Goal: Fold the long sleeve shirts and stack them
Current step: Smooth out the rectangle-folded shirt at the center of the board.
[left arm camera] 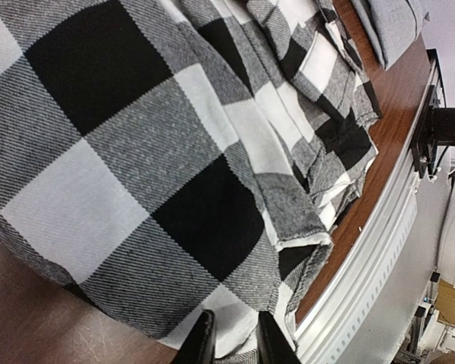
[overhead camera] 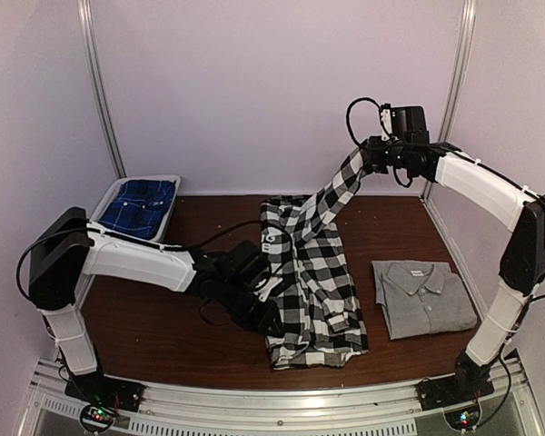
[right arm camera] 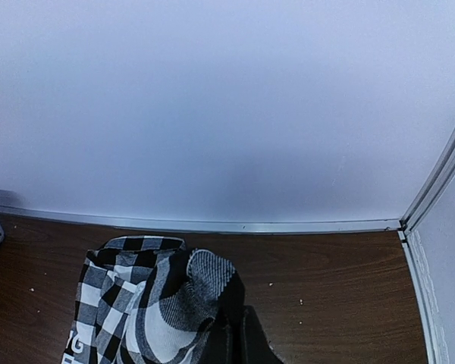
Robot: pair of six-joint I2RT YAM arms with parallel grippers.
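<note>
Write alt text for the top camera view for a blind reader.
The right gripper holds a sleeve of the black-and-white flannel shirt up above a table, while the left gripper sits at the shirt's left edge. A folded grey shirt lies to the right; a white basket at back left holds a blue checked garment.

Brown table (overhead camera: 163,327): check flannel shirt (overhead camera: 318,300) centre, grey shirt (overhead camera: 424,295) right, white basket (overhead camera: 104,202) back-left.

The checked flannel shirt (left arm camera: 174,152) is lying rumpled across the brown worktop (left arm camera: 30,326), its hem showing between the left gripper (left arm camera: 233,341)'s narrowly parted tips.
</note>
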